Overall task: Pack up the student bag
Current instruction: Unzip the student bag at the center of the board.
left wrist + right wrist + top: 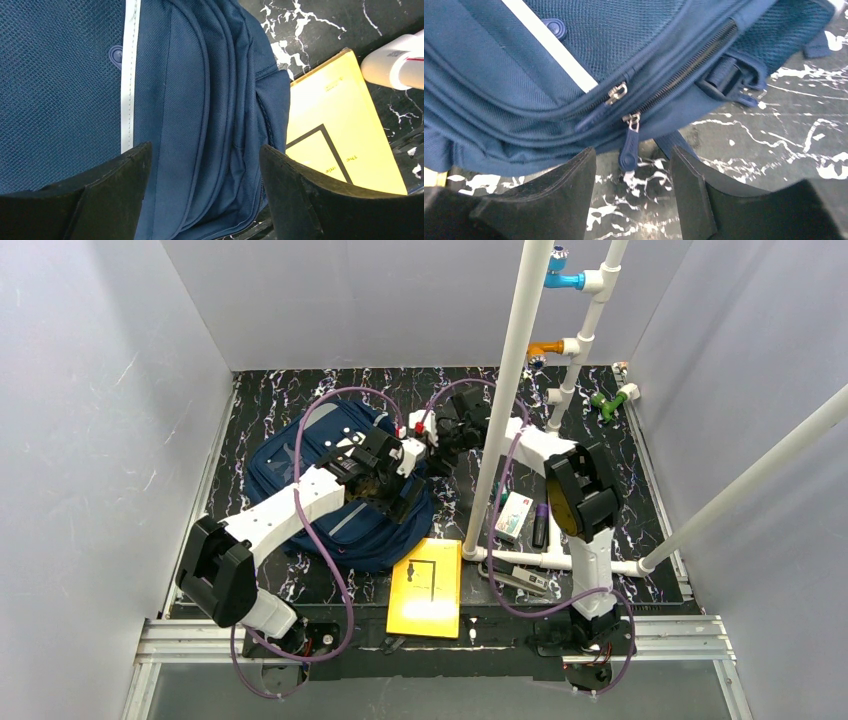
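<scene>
The navy student bag (300,465) lies flat on the black marbled table, left of centre. My left gripper (375,480) hovers open over its near right part; the left wrist view shows blue fabric folds (200,125) between the open jaws and a grey stripe (129,75) running behind the left one. My right gripper (440,445) is open at the bag's right edge. In the right wrist view its jaws straddle a blue zipper pull (628,150) that hangs from the bag's closed zipper (684,70), without touching it. A second pull (616,92) sits just above.
A yellow book (427,587) lies at the near edge, right of the bag; it also shows in the left wrist view (340,130). A white pipe frame (505,400) stands in the middle. A small box (512,515), a dark marker (540,525) and a tool (520,580) lie near the right arm.
</scene>
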